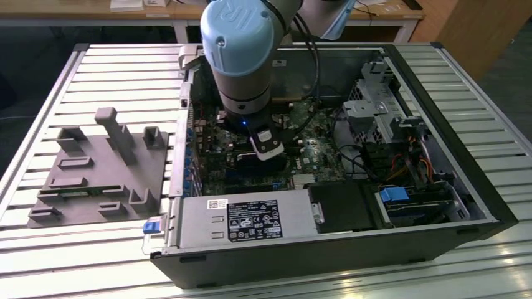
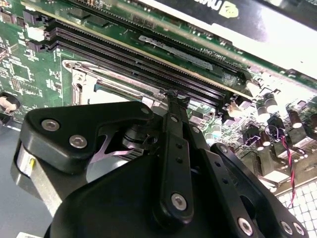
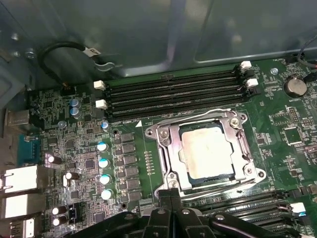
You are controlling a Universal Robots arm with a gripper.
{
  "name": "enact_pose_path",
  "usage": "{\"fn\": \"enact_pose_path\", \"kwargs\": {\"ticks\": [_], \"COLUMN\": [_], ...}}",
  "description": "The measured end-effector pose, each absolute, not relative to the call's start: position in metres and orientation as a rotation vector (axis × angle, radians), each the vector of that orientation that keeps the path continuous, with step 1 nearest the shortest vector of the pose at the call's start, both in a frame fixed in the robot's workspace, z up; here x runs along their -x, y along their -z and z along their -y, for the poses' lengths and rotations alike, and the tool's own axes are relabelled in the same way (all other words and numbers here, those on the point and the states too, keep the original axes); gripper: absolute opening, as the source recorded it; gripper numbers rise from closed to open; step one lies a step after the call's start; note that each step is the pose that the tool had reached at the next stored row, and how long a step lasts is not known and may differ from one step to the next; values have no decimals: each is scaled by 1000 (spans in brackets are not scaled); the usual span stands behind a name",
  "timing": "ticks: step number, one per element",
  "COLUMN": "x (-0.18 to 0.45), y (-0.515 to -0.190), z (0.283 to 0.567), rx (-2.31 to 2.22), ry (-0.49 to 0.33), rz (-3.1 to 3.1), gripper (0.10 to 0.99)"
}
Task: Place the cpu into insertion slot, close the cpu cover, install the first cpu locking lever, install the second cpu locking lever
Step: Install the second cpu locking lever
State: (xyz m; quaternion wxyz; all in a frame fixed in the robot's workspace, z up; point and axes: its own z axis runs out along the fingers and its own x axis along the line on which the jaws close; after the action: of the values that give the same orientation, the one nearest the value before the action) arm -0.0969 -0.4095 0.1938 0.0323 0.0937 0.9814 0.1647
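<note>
In the first wrist view the cpu [image 3: 205, 151], a pale metal square, lies in the insertion slot [image 3: 208, 179] on the green board. The silvery cpu cover [image 3: 168, 144] lies flat around it. One wire lever [image 3: 198, 118] runs along the side by the memory slots, another [image 3: 223, 186] along the opposite side. My gripper [image 3: 171, 198] sits at the socket's corner by that second lever, its fingers together. In the second wrist view the gripper [image 2: 176, 99] tip rests at the cover's [image 2: 86, 82] edge. In the exterior view the gripper [image 1: 264, 148] reaches down into the open case.
Long black memory slots [image 3: 173, 94] lie beside the socket, and capacitors [image 3: 104, 163] stand on its other side. The power supply box [image 1: 245, 221] fills the case's near edge, drive bays [image 1: 390, 124] the exterior view's right. A grey fixture plate [image 1: 96, 168] lies outside the case.
</note>
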Motion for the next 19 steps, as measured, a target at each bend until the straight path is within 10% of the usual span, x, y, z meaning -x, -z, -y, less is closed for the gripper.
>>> {"fn": "enact_pose_path", "kwargs": {"ticks": [19], "x": [98], "y": [-190], "z": [405], "rx": [-262], "ry": [-502], "rz": [-3027], "gripper": [102]}}
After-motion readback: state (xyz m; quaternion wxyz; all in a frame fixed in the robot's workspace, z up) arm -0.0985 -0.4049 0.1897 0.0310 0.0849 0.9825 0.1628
